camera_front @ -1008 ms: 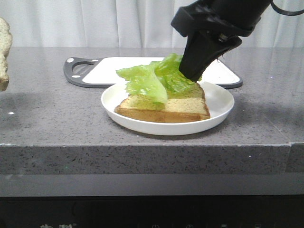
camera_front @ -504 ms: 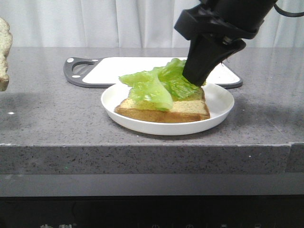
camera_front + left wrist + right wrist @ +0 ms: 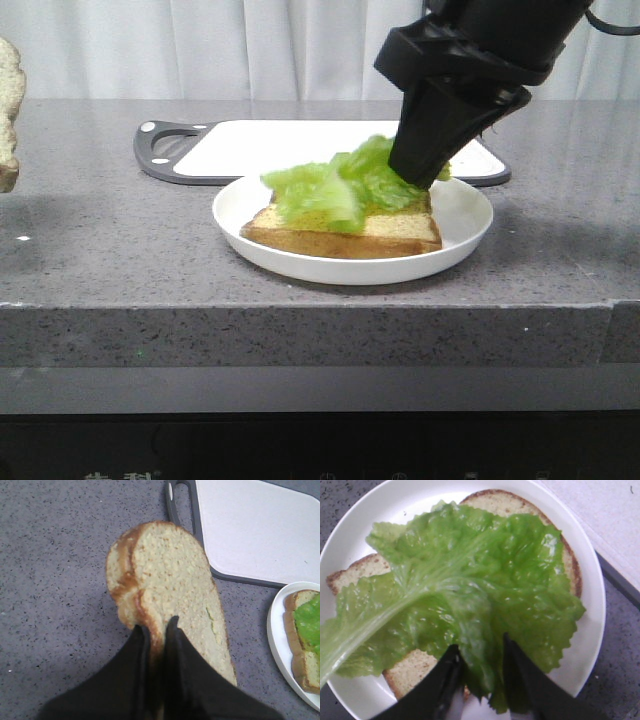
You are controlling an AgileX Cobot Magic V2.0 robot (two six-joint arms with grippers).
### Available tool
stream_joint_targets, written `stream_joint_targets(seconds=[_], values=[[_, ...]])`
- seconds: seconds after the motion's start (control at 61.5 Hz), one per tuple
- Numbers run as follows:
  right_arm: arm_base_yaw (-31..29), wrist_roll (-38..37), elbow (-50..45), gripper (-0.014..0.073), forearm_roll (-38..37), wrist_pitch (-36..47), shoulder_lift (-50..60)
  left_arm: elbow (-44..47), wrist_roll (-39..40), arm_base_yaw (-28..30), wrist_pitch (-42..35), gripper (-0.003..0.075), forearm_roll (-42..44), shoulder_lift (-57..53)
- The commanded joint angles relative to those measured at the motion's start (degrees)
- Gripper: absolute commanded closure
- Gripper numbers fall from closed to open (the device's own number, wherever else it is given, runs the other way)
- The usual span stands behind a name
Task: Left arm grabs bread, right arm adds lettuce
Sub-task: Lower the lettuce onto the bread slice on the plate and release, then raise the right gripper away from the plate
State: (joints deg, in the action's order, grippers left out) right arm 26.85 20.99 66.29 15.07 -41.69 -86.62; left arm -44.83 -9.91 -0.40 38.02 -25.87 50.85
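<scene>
One lettuce (image 3: pixel 345 185) leaf now lower, flatter on plated slice (image 3: pixel 345 232), right jaws opening.

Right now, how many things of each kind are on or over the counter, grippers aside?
Speckled tan bread slices: 2, one on the plate, one held by the left gripper
Ruffled green lettuce leaves: 1
Round white plates: 1
White cutting boards with dark rim: 1
Total: 5

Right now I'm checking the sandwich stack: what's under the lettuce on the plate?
Under the lettuce lies a bread slice on the white plate; only its crust and corners show. The right gripper is releasing the leaf. The slice's middle is covered, so anything between can't be seen.
</scene>
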Motion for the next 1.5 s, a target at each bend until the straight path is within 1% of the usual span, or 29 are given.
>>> stream_joint_targets(seconds=[0.0,0.065,0.309,0.358,0.407,0.439,0.504,0.634,0.65,0.699,0.748,0.797,0.927,0.992,1.089,1.252,1.333,1.48], values=[[-0.24,-0.06,1.52,0.0209,-0.03,2.25,2.32,-1.74,0.02,0.12,-3.43,0.0739,-1.43,-0.66],[-0.24,-0.06,1.51,0.0181,-0.03,2.77,2.98,-1.74,0.02,0.12,-3.43,0.0739,-1.43,-0.66],[-0.24,-0.06,1.51,0.018,-0.03,1.65,8.11,-1.74,0.02,0.12,-3.43,0.0739,-1.43,-0.66],[-0.24,-0.06,1.51,0.0183,-0.03,1.19,8.96,-1.74,0.02,0.12,-3.43,0.0739,-1.43,-0.66],[-0.24,-0.06,1.51,0.0211,-0.03,0.82,9.96,-1.74,0.02,0.12,-3.43,0.0739,-1.43,-0.66],[-0.24,-0.06,1.51,0.0236,-0.03,0.69,10.41,-1.74,0.02,0.12,-3.43,0.0739,-1.43,-0.66],[-0.24,-0.06,1.51,0.0315,-0.03,0.39,11.27,-1.74,0.02,0.12,-3.43,0.0739,-1.43,-0.66],[-0.24,-0.06,1.51,0.0537,-0.03,0.01,12.06,-1.74,0.02,0.12,-3.43,0.0739,-1.43,-0.66],[-0.24,-0.06,1.51,0.0547,-0.03,-0.04,12.14,-1.74,0.02,0.12,-3.53,0.0739,-1.43,-0.66],[-0.24,-0.06,1.51,0.0624,-0.03,-0.26,12.26,-1.74,0.02,0.12,-3.53,0.0739,-1.43,-0.66],[-0.24,-0.06,1.51,0.0669,-0.03,-0.34,12.32,-1.74,0.02,0.12,-3.53,0.0739,-1.43,-0.66],[-0.24,-0.06,1.51,0.0656,-0.03,-0.41,12.32,-1.74,0.02,0.12,-3.53,0.0739,-1.43,-0.66],[-0.24,-0.06,1.51,0.0657,-0.03,-0.4,12.67,-1.74,0.02,0.12,-3.53,0.0739,-1.43,-0.66],[-1.27,-1.68,1.43,0.0657,-0.09,-0.34,13.17,-1.74,0.02,0.12,-3.53,0.0739,-1.43,-0.66],[-6.19,-4.33,0.62,0.0657,-0.14,0.11,14.83,-1.74,0.02,0.12,-3.53,0.0739,-1.43,-0.66],[-16.21,-4.44,-3.71,0.0657,-0.14,0.58,18.75,-1.74,0.02,0.12,-3.53,0.0739,-1.53,-0.66],[-19.99,-4.44,-7.36,0.0657,-0.07,3.31,22.48,-1.74,0.02,0.12,-3.53,0.0739,-1.53,-0.66],[-20.89,-4.44,-14.75,0.0657,-0.07,10.62,29.85,-1.74,0.02,0.12,-3.53,0.0739,-1.74,-0.66]])
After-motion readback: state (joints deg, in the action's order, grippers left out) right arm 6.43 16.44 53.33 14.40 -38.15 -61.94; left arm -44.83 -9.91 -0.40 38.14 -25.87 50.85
